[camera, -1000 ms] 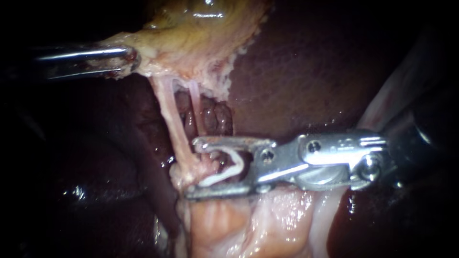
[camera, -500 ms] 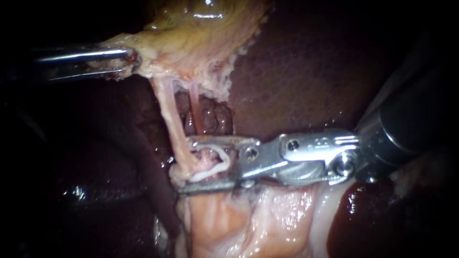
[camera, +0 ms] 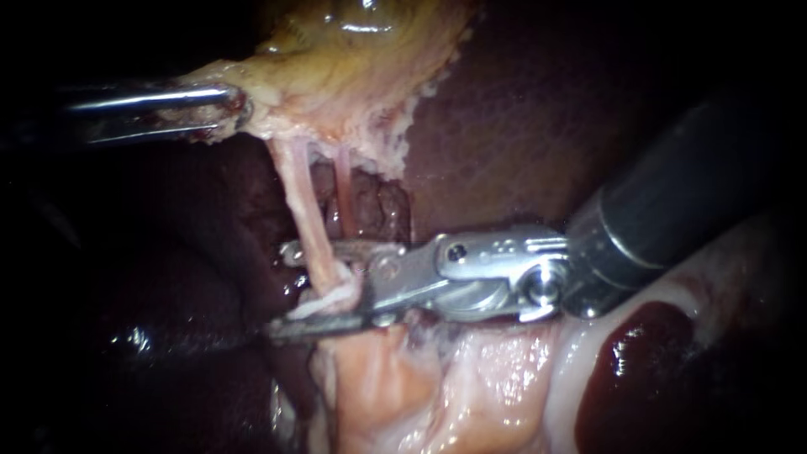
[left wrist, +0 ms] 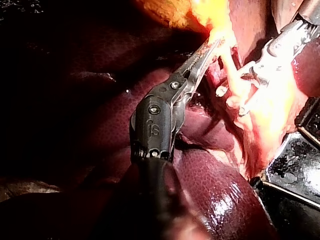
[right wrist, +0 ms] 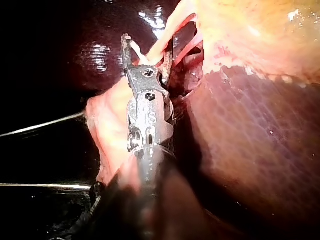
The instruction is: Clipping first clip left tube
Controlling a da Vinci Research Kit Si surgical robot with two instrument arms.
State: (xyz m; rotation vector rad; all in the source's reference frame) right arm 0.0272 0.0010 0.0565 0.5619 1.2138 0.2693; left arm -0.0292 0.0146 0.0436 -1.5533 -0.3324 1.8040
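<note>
Dark red liver (camera: 521, 126) filled the background, with the yellowish gallbladder (camera: 353, 59) lying over its upper part. Your left instrument (camera: 231, 108) lay in from the left. Its jaws were clamped on the gallbladder's ragged lower-left edge, one jaw on each side of the tissue.

From the gallbladder's lower edge two strands ran down side by side: the thicker, pale left tube (camera: 304, 214) and, just beside it, the thinner right tube (camera: 343, 181).

Your right instrument (camera: 283, 290) stretched across from the upper right, its dark shaft leading into the metal wrist. Its jaws stood apart, one above and one below. The left tube passed down between them near its lower end, where it met the pale tissue (camera: 403, 395) beneath.

You had a white clip (camera: 336, 294) sitting in that gap, pressed against the tube and resting on the lower jaw. Whether it also met the upper jaw did not show. The right tube dropped out of sight at the upper jaw.

Your right wrist view agreed: the left tube crossed between the two spread jaws.
</note>
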